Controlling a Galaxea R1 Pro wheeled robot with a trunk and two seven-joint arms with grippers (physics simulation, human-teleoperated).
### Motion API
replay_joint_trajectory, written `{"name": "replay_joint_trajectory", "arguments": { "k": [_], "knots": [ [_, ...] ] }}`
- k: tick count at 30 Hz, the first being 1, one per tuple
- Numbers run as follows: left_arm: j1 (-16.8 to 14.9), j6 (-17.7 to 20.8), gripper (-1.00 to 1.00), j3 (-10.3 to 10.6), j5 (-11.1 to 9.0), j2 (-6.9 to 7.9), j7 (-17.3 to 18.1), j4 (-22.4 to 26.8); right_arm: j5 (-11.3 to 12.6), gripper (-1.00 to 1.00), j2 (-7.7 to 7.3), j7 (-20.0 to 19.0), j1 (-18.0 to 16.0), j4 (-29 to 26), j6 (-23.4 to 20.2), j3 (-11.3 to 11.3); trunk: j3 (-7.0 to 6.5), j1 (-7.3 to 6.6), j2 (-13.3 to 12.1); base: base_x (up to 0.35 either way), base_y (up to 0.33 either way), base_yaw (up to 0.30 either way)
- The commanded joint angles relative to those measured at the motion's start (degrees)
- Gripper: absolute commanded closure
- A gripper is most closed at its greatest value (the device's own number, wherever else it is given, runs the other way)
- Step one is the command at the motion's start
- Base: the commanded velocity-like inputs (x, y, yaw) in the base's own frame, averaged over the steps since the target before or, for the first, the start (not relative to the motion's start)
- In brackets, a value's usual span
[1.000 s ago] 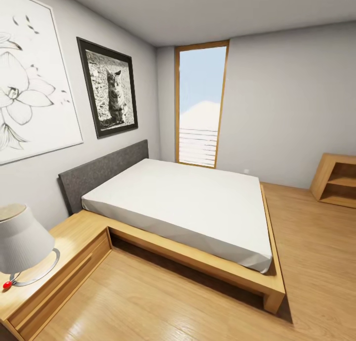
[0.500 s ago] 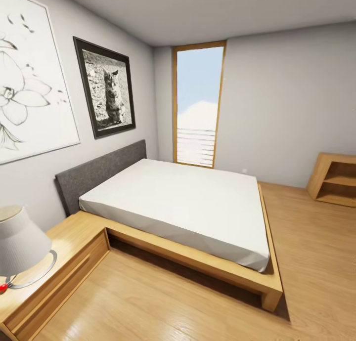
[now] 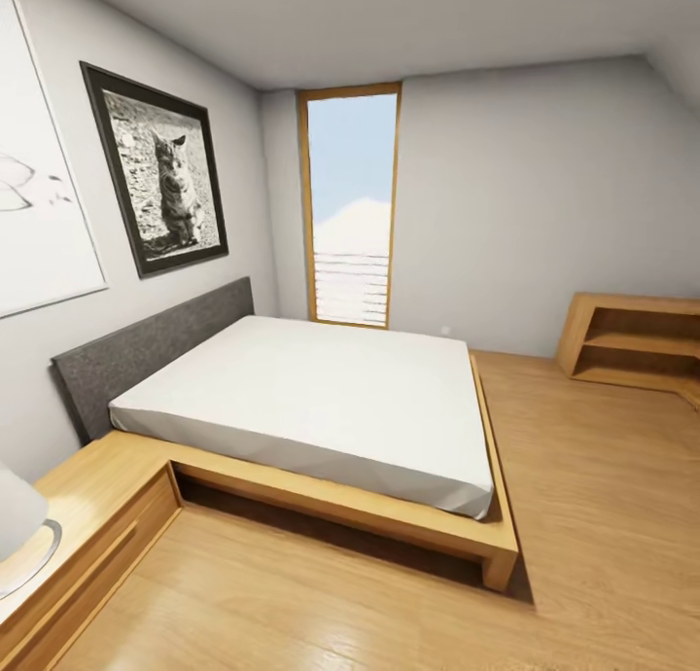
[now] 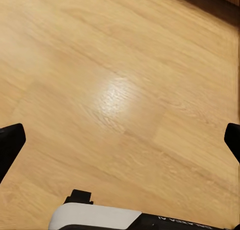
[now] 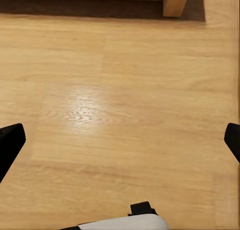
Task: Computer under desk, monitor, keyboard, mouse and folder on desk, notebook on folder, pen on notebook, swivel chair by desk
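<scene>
None of the desk, monitor, keyboard, mouse, folder, notebook, pen, computer or swivel chair is in view. The head view looks across a bedroom with a bed (image 3: 321, 399) in the middle. My left gripper (image 4: 120, 140) hangs open over bare wooden floor (image 4: 115, 90), with nothing between its black fingertips (image 4: 10, 142). My right gripper (image 5: 120, 140) is open too, over the floor near the foot of a wooden bed leg (image 5: 176, 2), its fingertips (image 5: 10, 140) wide apart and empty.
A wooden bedside unit (image 3: 87, 515) with a white lamp (image 3: 15, 520) stands at the near left. A low wooden shelf (image 3: 632, 345) sits against the right wall. A tall window (image 3: 352, 209) is at the back. Two framed pictures (image 3: 160, 170) hang on the left wall.
The whole head view has shifted: the camera has turned to the right, so the bed, pictures and lamp sit further left and more of the right shelf shows.
</scene>
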State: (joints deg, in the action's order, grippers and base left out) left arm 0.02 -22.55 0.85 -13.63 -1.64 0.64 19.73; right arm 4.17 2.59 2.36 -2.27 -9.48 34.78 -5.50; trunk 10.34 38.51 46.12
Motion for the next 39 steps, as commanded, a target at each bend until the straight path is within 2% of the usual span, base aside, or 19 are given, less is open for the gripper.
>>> {"name": "replay_joint_trajectory", "arguments": {
  "k": [1, 7, 19, 27, 39],
  "knots": [
    [0.02, -0.12, -1.0, 0.1, -0.42, 0.0, 0.07, 0.04, 0.19, -1.0, 0.03, -0.16, -0.06, 0.03, 0.21, -0.23, 0.08, 0.01, 0.06, 0.0, 0.0, -0.259],
    [0.0, -0.13, -1.0, 0.14, -0.4, -0.06, 0.07, 0.04, 0.15, -1.0, 0.04, -0.16, -0.06, -0.03, 0.27, -0.22, 0.08, 0.01, 0.06, 0.0, 0.095, -0.26],
    [-0.01, -0.13, -1.0, 0.2, -0.23, -0.06, -0.02, 0.04, 0.2, -1.0, 0.05, -0.16, -0.05, -0.1, 0.28, -0.28, 0.08, 0.01, 0.06, 0.0, 0.266, -0.263],
    [-0.01, -0.13, -1.0, 0.2, -0.25, -0.1, -0.02, 0.04, 0.52, -1.0, -0.07, -0.16, -0.06, -0.1, 0.21, -0.51, 0.08, 0.01, 0.06, 0.0, 0.066, -0.262],
    [0.0, -0.13, -1.0, 0.2, -0.26, -0.1, -0.02, 0.04, 0.26, -1.0, -0.18, -0.25, -0.03, -0.1, 0.28, -0.32, 0.08, 0.01, 0.06, 0.0, 0.004, -0.053]
  ]
}}
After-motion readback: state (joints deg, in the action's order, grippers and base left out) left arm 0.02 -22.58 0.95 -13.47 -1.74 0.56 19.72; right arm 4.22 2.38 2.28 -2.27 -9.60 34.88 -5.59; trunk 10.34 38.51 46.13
